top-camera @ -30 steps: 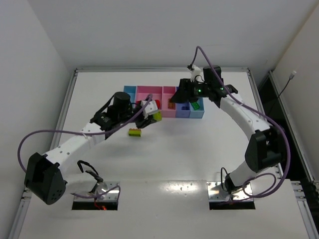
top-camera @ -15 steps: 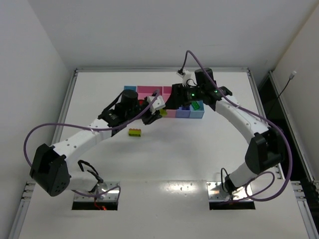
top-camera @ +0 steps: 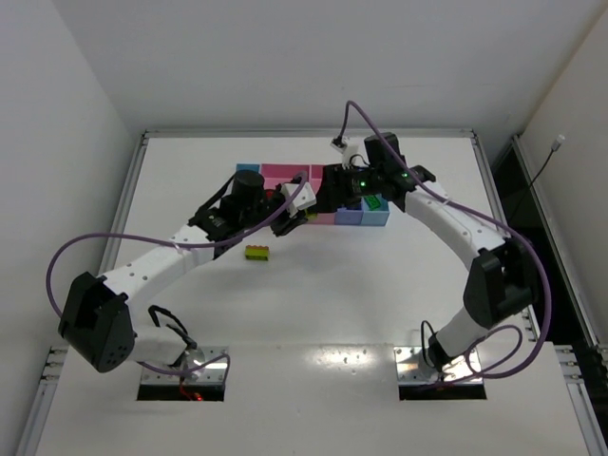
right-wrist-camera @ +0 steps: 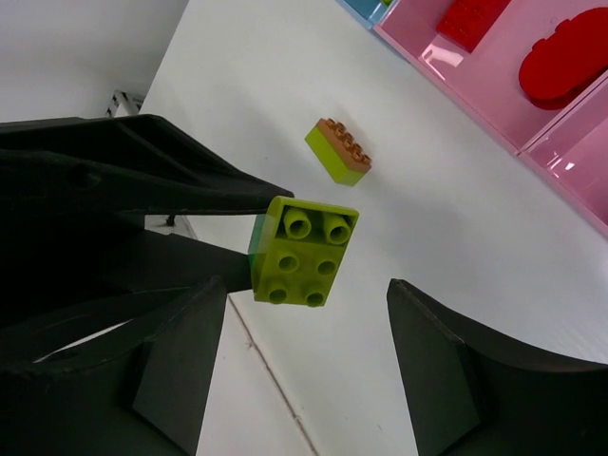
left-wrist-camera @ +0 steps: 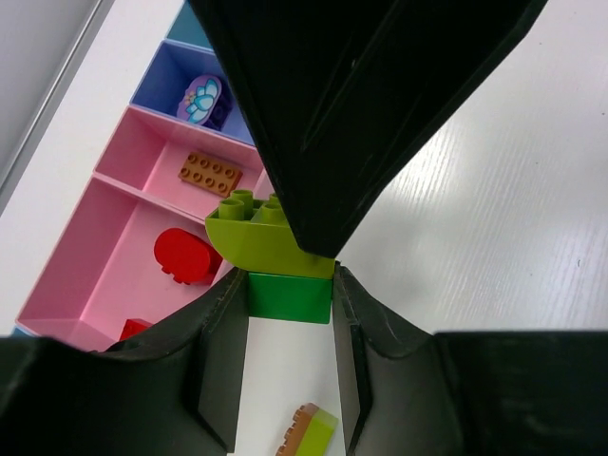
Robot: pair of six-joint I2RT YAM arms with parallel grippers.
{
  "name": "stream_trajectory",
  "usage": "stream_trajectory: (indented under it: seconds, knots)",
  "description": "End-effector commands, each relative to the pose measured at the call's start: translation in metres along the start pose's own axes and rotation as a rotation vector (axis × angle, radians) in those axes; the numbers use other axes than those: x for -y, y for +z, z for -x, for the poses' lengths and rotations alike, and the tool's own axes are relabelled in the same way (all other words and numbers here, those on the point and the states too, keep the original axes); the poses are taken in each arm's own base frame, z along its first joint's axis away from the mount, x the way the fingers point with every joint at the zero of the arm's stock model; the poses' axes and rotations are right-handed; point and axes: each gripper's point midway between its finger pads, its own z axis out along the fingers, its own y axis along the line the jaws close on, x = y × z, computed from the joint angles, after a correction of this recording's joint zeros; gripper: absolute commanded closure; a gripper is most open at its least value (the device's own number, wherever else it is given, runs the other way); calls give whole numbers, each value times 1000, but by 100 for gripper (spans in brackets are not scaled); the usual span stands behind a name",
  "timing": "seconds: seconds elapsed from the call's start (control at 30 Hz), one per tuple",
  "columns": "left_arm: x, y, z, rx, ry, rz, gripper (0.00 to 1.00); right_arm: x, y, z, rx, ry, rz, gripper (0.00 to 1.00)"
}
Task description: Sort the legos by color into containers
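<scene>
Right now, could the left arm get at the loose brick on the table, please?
Probably not yet: the left hand is shut on a lime-and-green brick; the loose brick otherwise lies unobstructed nearby.

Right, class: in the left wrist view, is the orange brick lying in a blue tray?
No, the orange brick lies in a pink tray.

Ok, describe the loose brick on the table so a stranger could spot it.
Find the tray row at the table's far side. Just nearer the robot lies a lime brick with an orange layer. It alone sits in no tray or gripper.
</scene>
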Motion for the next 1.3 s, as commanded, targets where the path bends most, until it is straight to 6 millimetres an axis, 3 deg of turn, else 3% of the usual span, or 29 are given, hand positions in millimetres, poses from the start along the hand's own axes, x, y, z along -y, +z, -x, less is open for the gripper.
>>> stream_trajectory:
  seconds: [0.0, 0.3, 0.4, 0.43, 0.5, 0.67, 0.93, 1.1, 1.27]
  knots:
    - [-9, -1, 31, 76, 48, 24, 100, -6, 6, 9, 17, -27, 33, 29]
    - [-4, -1, 45, 108, 65, 8, 100, -11, 15, 14, 22, -23, 73, 32]
    - [-4, 2, 42, 101, 62, 5, 100, -14, 16, 16, 22, -20, 94, 63]
    - [-4, 2, 42, 101, 71, 5, 100, -14, 16, 18, 29, -26, 96, 87]
    - [-4, 2, 42, 101, 71, 5, 100, -16, 16, 17, 26, -27, 106, 100]
    - [-1, 4, 24, 60, 56, 8, 100, -23, 9, 17, 42, -18, 139, 100]
    - [7, 3, -1, 12, 48, 7, 100, -24, -18, 47, 145, -67, 110, 100]
    - [12, 3, -12, -11, 38, -4, 100, -15, -28, 59, 172, -65, 78, 100]
    - [16, -3, 5, 60, 18, -10, 100, 5, -47, 68, 208, -71, -22, 100]
